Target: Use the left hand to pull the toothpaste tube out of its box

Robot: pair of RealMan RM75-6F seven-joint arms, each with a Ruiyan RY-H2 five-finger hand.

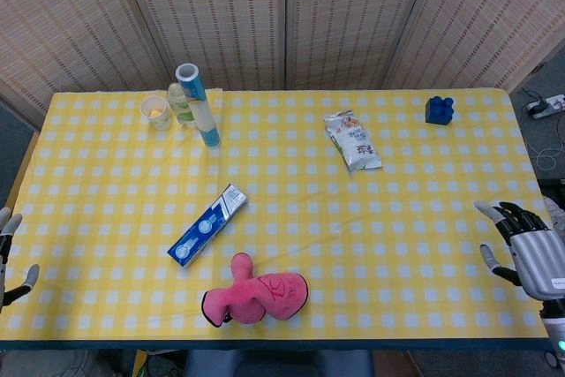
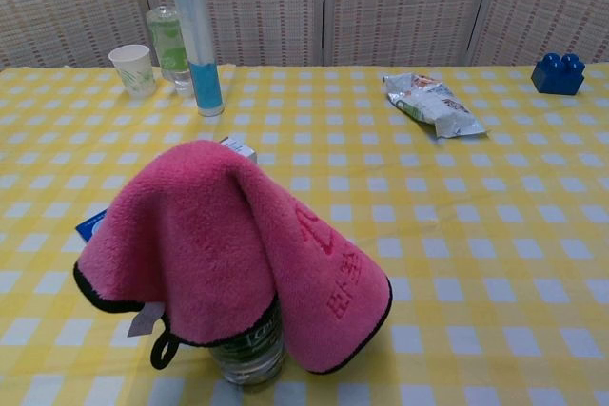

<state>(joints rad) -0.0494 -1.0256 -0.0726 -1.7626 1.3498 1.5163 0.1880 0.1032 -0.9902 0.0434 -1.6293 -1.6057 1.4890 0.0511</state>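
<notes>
The blue and white toothpaste box [image 1: 207, 224] lies flat on the yellow checked tablecloth, left of centre, one end pointing toward the front left. In the chest view a pink towel hides most of it; only its far end [image 2: 238, 147] and a blue corner [image 2: 89, 225] show. My left hand [image 1: 9, 258] sits at the left table edge, fingers apart, holding nothing, well left of the box. At the right edge my right hand [image 1: 528, 249] is open with fingers spread. Neither hand appears in the chest view.
A pink towel [image 2: 228, 244] drapes over a bottle [image 2: 249, 354] just in front of the box. At the back left stand a paper cup [image 1: 156, 111], a clear bottle [image 1: 181, 102] and a tall blue tube [image 1: 198, 103]. A snack bag [image 1: 353, 140] and blue block [image 1: 440, 109] lie further right.
</notes>
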